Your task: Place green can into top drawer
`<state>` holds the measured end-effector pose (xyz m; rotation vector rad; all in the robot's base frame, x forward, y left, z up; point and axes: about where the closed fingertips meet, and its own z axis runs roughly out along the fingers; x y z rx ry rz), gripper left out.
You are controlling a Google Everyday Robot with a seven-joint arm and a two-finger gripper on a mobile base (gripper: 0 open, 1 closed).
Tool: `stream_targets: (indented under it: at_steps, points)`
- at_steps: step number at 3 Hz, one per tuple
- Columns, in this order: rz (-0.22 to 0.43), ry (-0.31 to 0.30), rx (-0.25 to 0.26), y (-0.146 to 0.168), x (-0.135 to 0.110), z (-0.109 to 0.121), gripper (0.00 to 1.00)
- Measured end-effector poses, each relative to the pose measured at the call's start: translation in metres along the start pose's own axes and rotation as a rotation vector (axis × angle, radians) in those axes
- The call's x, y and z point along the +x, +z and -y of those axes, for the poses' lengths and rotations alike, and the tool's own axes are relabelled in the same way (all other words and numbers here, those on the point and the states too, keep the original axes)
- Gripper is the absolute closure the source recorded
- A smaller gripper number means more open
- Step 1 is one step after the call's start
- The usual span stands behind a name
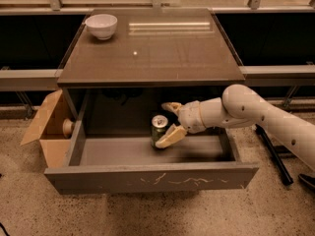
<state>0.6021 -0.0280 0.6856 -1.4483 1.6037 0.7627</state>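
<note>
The green can (158, 127) stands upright on the grey floor of the top drawer (147, 179), near the middle of it toward the front. The drawer is pulled fully out. My gripper (161, 125) reaches into the drawer from the right. It is open, with its fingers spread wide. The far finger (171, 105) is behind the can and the near finger (170, 136) is in front of its lower right side. The can is between them and stands on its own.
A white bowl (101, 25) sits at the back left of the cabinet top (152, 58). An open cardboard box (47, 127) stands on the floor to the left of the drawer. Dark stand legs (273, 154) are on the floor at the right.
</note>
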Motion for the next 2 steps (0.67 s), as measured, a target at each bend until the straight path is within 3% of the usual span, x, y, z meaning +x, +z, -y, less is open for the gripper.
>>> stream_targets:
  at_steps: [1,2]
  points:
    - [-0.001,-0.004,0.018,-0.01,-0.002,0.002,0.0]
    - [0.019,-0.011,0.076,-0.048,-0.015,0.002,0.0]
